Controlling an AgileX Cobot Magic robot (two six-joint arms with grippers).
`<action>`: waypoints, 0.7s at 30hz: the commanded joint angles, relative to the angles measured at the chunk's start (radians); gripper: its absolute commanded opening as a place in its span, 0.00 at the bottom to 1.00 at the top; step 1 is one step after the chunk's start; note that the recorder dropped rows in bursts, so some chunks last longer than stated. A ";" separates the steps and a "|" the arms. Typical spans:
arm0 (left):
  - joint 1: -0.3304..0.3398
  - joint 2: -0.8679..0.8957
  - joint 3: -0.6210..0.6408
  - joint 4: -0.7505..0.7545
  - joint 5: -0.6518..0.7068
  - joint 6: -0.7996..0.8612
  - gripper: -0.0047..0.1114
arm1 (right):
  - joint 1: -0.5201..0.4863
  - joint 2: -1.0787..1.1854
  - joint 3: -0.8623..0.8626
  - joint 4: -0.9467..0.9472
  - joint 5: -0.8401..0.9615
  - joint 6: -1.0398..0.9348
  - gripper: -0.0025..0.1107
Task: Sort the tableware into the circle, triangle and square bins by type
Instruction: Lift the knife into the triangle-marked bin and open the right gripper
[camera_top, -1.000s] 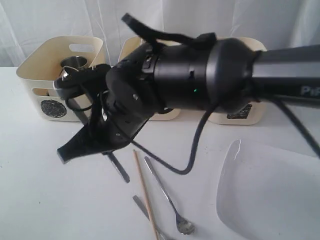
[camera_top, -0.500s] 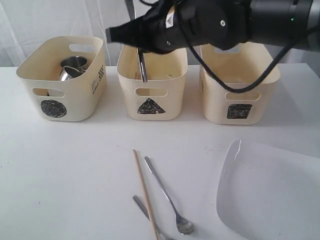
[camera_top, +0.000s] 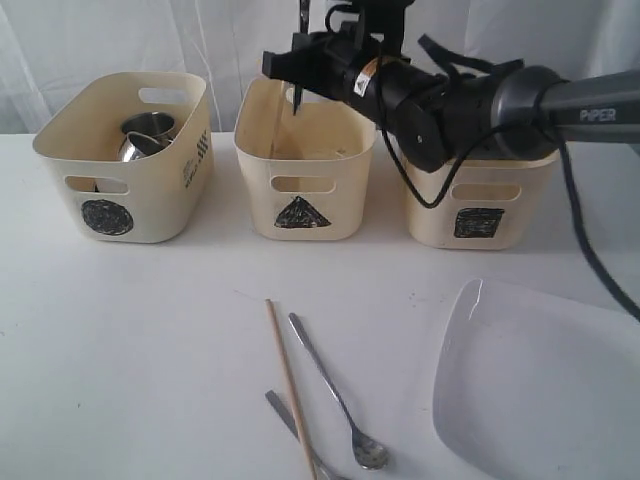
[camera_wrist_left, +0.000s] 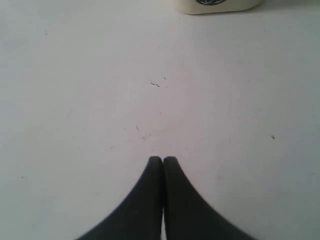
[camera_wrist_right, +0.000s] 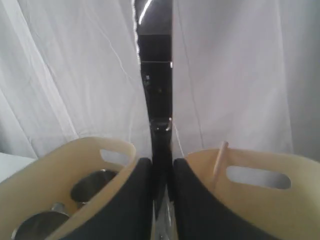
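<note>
Where my right hand (camera_top: 298, 70) hung: upper middle of the exterior frame, over the left back part of the triangle bin (camera_top: 330, 195), with the arm reaching in from the right.
Right hand's grip: fingers pinched tight on a dark, flat piece of cutlery (camera_wrist_right: 156, 90), held upright with its lower end just above the bin's mouth.
Left hand (camera_wrist_left: 163, 161): fingers pressed together with nothing between them, above bare tabletop (camera_top: 120, 340).
Left to sort: a chopstick (camera_top: 288, 385), a spoon (camera_top: 335, 395) and the big white plate (camera_top: 540, 390) lay low in the frame; steel mugs (camera_top: 148, 130) sat in the circle bin (camera_top: 60, 150).
Risk: I judged the piece close to the triangle bin's left rim. Let go there, it could strike the edge and tip out toward the circle bin, or knock the leaning chopstick (camera_wrist_right: 220, 157) inside.
Surface: the tabletop was plain white and smooth, with a few dark specks.
Room: a white curtain (camera_top: 100, 40) hung behind the bins.
</note>
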 joint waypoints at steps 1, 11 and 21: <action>0.002 -0.005 0.009 -0.004 0.013 -0.002 0.04 | -0.016 0.077 -0.044 -0.001 0.025 -0.016 0.03; 0.002 -0.005 0.009 -0.004 0.013 -0.002 0.04 | -0.016 0.082 -0.047 -0.001 0.139 -0.081 0.28; 0.002 -0.005 0.009 -0.004 0.013 -0.002 0.04 | -0.016 -0.112 -0.047 0.001 0.382 -0.081 0.26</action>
